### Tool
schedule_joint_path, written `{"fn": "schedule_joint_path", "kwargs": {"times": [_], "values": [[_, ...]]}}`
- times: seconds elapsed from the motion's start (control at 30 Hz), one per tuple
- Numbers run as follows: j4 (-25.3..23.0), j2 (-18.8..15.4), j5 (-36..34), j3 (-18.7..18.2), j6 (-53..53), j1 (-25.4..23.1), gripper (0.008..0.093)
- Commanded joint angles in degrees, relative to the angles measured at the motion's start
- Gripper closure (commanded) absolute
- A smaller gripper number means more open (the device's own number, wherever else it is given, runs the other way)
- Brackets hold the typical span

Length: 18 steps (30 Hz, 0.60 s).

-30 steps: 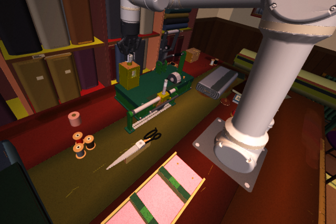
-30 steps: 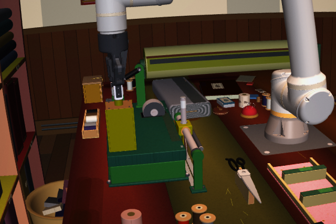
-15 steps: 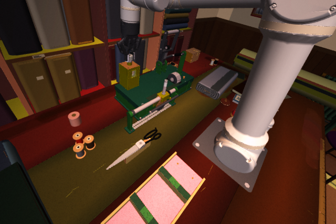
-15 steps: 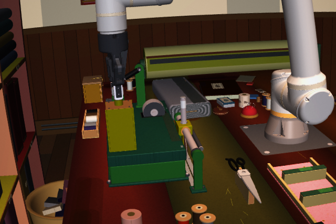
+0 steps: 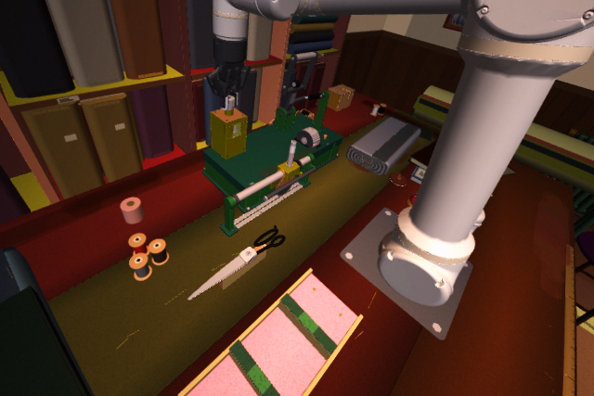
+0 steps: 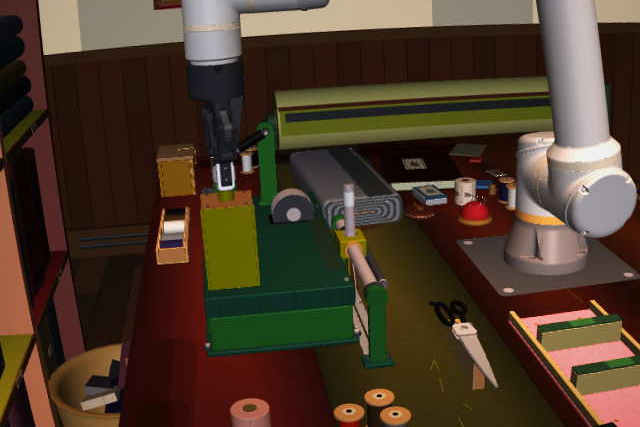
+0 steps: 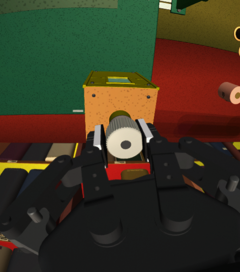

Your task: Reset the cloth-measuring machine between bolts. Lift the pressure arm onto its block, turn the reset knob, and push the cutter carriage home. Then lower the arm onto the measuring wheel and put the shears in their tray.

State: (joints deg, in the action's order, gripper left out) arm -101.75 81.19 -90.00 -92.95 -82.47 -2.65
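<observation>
The ribbed cream reset knob [image 7: 124, 141] stands on top of the yellow counter box [image 5: 229, 133] at the back left of the green machine base [image 6: 282, 277]. My gripper [image 7: 123, 138] comes straight down on it, with a finger pad on each side of the knob. The green pressure arm [image 6: 265, 161] stands raised beside the grey measuring wheel [image 6: 292, 207]. The yellow cutter carriage [image 5: 289, 171] with its upright handle sits on the front rail. The shears [image 5: 237, 260] rest propped on a small block on the olive cloth, short of the pink tray [image 5: 283, 344].
Shelves of cloth bolts [image 5: 86, 70] rise behind the machine. A grey rolled bolt [image 5: 384, 145] lies to its right, thread spools [image 5: 144, 250] and a pink spool [image 5: 131, 210] to its left. The arm's base plate [image 5: 408, 269] stands beside the tray.
</observation>
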Motion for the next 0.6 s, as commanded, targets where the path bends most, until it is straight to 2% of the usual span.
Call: {"fn": "schedule_joint_path", "kwargs": {"times": [0.0,0.23,0.57], "values": [[0.0,0.0,0.0,0.0,0.0,0.0,0.0934],[0.0,0.0,0.0,0.0,0.0,0.0,0.0929],[0.0,0.0,0.0,0.0,0.0,0.0,0.0729]]}}
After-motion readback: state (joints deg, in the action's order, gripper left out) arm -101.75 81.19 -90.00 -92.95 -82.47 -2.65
